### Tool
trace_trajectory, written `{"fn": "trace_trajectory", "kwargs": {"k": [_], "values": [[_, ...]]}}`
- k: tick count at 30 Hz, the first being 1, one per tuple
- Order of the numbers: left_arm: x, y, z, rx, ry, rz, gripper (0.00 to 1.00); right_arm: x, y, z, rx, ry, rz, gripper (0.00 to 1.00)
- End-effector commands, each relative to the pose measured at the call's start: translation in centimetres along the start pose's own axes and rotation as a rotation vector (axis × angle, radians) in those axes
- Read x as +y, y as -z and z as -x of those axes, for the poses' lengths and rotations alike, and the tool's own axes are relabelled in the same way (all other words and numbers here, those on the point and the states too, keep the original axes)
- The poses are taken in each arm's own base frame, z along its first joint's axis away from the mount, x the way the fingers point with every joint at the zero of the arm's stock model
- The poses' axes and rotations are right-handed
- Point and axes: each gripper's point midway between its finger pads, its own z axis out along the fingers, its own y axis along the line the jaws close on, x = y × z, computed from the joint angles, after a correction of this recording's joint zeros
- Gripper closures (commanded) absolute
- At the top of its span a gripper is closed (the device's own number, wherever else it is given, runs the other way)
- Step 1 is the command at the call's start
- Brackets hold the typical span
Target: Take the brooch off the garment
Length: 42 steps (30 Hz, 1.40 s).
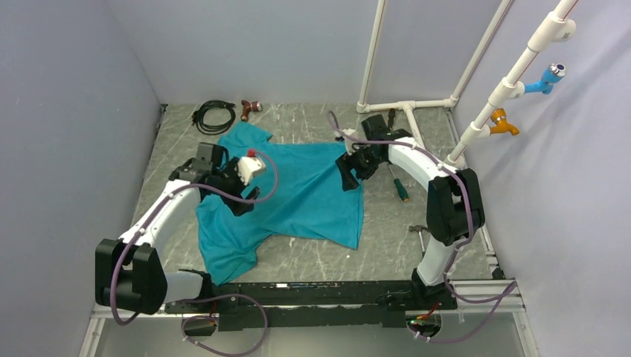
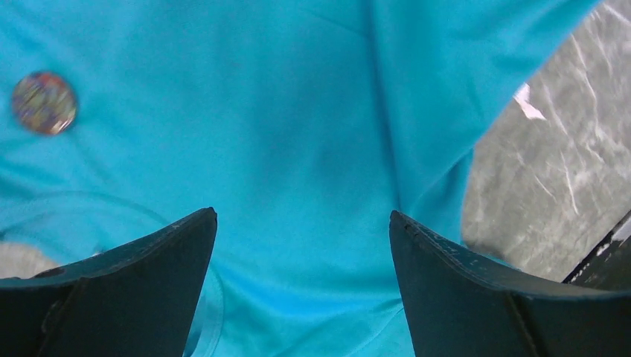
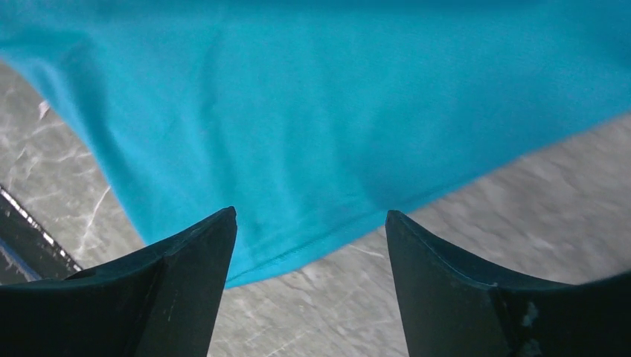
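Teal shirt [image 1: 312, 195] lies spread on the tabletop [image 1: 387, 249]. Both arms bend low over it, left gripper [image 2: 303, 214] and right gripper [image 3: 310, 213] wide apart, empty. Brooch [image 2: 44, 103] sits on fabric, twelve o'clock from the left gripper.

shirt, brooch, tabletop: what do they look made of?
Shirt: soft matte knit, likely; it drapes in folds and has a stitched hem. Brooch: small round disc with a speckled dull face, maybe metal or enamel; too blurred to say. Tabletop: grey marble-look surface with white veins, possibly printed.
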Motion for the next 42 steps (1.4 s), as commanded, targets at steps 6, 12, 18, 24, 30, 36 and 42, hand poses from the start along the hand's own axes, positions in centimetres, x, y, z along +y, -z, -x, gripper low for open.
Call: {"fn": "trace_trajectory", "kwargs": {"k": [6,12,18,24,30,36,42], "values": [[-1.8,0.4,-2.5,-0.009,-0.185,0.001,0.03,7.5,-1.6,-4.4,0.11,0.319,0.083,0.27],[1.3,3.8,-6.3,0.045,0.005,0.074,0.01,11.1,-3.5,-6.7,0.17,0.494,0.093,0.3],[2.2,5.3,-10.9,0.143,0.026,0.141,0.01,12.7,-5.5,-7.8,0.221,0.535,0.11,0.36],[3.3,4.6,-14.0,0.218,0.013,0.203,0.03,11.3,-6.8,-9.1,0.299,0.551,0.078,0.45],[5.9,3.8,-16.0,0.316,0.022,0.262,0.15,10.6,-6.6,-11.8,0.406,0.574,0.096,0.64],[3.9,3.6,-18.0,0.396,-0.011,0.157,0.48,11.2,-4.9,-14.5,0.514,0.594,0.176,0.82],[-0.1,4.0,-19.3,0.42,-0.038,0.02,0.78,12.4,-2.8,-16.5,0.595,0.59,0.276,0.84]]}}
